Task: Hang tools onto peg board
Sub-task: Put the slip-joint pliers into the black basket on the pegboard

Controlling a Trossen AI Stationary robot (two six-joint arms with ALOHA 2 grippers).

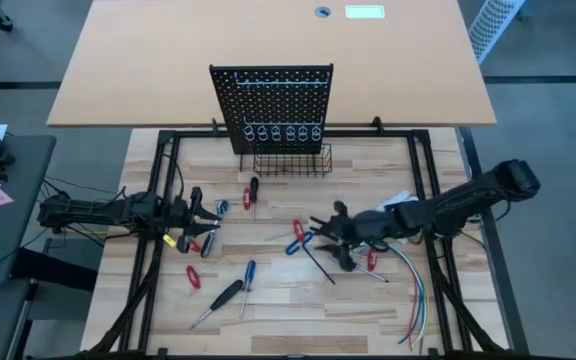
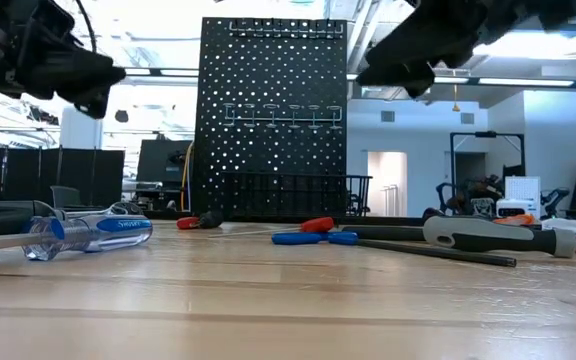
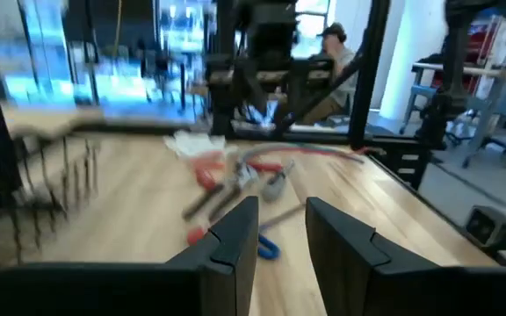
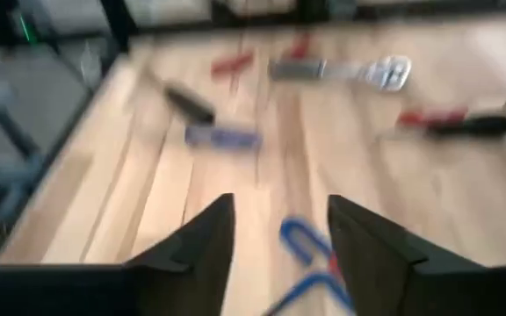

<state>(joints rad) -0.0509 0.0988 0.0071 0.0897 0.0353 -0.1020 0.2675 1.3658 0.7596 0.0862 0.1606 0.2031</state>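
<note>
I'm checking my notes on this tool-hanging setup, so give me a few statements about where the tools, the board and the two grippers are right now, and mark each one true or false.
1. The peg board stands upright at the far side of the table. True.
2. A tool already hangs from the ring holders. False: the rings are empty, and the tools lie on the table.
3. The right gripper is open, with a blue-handled tool on the table between its fingers. True.
4. The left gripper is clamped on a screwdriver. False: nothing sits between its fingers.
5. The wire basket sits at the board's base. True.
</note>
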